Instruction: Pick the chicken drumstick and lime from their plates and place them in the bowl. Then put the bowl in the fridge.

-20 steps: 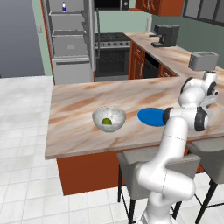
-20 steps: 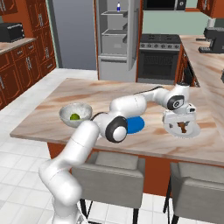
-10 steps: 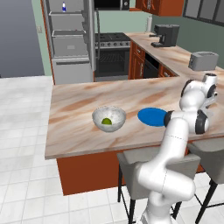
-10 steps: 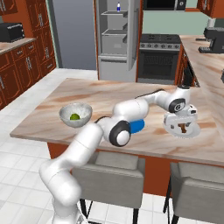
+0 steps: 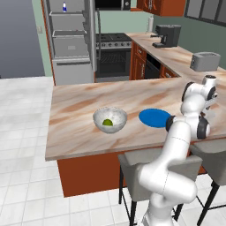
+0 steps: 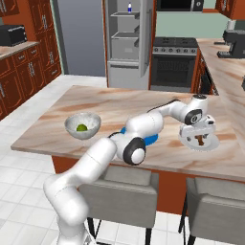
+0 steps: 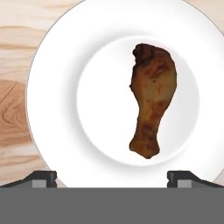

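In the left base view, the speckled bowl (image 5: 110, 119) stood on the marble table (image 5: 75, 106) with the lime (image 5: 107, 122) lying inside it. Just to its right lay the blue plate (image 5: 154, 118), bare, partly hidden at its right edge by the white arm. The arm reached up and across to the far right side of the table, where its hand hung low; the gripper's fingers could not be made out from this side. Behind the table stood the fridge (image 5: 70, 42), its door open and its grey shelves showing, with the black oven range (image 5: 113, 55) beside it.

In the right base view, the bowl (image 6: 83, 125) with the lime (image 6: 82, 128) sat toward the left end of the table (image 6: 119, 103). The blue plate (image 6: 149, 139) showed as a sliver behind the arm's elbow. Further right, the gripper (image 6: 197, 137) hovered directly above the white plate (image 6: 209, 143), and the chicken drumstick (image 6: 202, 140) lay on that plate beneath it. The fridge (image 6: 128, 43) stood open at the back.

In the hand view, the white plate (image 7: 57, 87) lay on the wooden-toned table (image 7: 13, 78). The chicken drumstick (image 7: 151, 100) rested right of the plate's centre, its thick end toward the top and its narrow end toward the bottom. The gripper (image 7: 111, 177) was spread wide, its fingertips (image 7: 43, 178) well apart, holding nothing and clear of the meat.
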Robot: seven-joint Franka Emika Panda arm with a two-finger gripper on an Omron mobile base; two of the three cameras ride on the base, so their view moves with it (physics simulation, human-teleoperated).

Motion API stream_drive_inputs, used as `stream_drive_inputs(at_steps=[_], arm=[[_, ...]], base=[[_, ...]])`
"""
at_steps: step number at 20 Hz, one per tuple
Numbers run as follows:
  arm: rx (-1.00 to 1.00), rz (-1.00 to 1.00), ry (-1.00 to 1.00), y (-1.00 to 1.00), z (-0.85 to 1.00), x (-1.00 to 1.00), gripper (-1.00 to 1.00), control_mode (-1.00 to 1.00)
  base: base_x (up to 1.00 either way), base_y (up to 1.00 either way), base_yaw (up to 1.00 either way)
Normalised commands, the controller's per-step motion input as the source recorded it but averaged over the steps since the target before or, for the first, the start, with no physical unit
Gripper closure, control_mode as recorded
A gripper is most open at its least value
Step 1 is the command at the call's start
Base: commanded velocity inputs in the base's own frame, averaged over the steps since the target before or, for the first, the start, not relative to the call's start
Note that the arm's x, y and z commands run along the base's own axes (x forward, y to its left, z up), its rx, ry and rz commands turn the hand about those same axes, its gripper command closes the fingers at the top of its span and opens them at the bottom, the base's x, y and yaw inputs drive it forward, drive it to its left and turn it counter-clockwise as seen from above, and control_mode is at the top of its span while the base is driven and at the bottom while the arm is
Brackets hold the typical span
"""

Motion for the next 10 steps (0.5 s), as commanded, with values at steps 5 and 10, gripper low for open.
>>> stream_drive_inputs(at_steps=[5, 10], arm=[[0.00, -0.01, 0.00, -0.06, -0.09, 0.18, -1.00, -1.00], [0.00, -0.01, 0.00, -0.11, -0.09, 0.19, -1.00, -1.00]], base=[[0.00, 0.00, 0.00], [0.00, 0.00, 0.00]])
